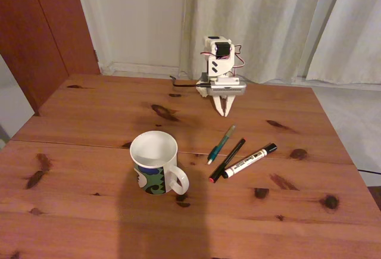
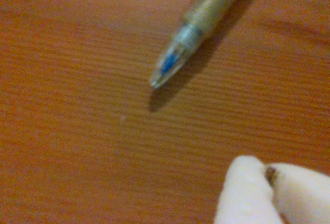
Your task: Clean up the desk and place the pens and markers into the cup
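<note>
Gripper with fingers pressed together and empty hangs over the desk, pens at its 6 o'clock, cup at 7.

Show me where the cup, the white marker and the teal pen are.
cup (image 1: 150, 178): fixed view, on its patterned band.
white marker (image 1: 247, 162): fixed view, mid-barrel.
teal pen (image 1: 219, 146): fixed view, mid-barrel.

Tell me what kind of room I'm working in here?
Most likely a room in a home, not a lab. The arm stands on a knotty pine desk, pale curtains hang to the floor behind it, and a patterned ceramic cup sits beside three pens and markers.
</note>
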`<action>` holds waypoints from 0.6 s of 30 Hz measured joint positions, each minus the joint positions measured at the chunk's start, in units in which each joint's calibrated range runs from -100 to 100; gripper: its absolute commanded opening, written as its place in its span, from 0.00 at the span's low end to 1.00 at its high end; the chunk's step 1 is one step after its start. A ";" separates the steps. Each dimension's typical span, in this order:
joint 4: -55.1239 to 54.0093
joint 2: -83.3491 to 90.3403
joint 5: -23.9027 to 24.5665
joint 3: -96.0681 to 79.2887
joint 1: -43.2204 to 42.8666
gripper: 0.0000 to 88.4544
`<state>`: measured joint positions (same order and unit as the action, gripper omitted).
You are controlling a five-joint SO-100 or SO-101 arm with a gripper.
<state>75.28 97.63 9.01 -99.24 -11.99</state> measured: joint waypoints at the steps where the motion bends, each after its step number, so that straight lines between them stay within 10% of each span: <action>1: 0.00 0.00 0.00 0.00 1.03 0.01; 18: 0.00 0.00 0.00 0.00 2.42 0.01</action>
<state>75.28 97.63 9.01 -99.24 -9.57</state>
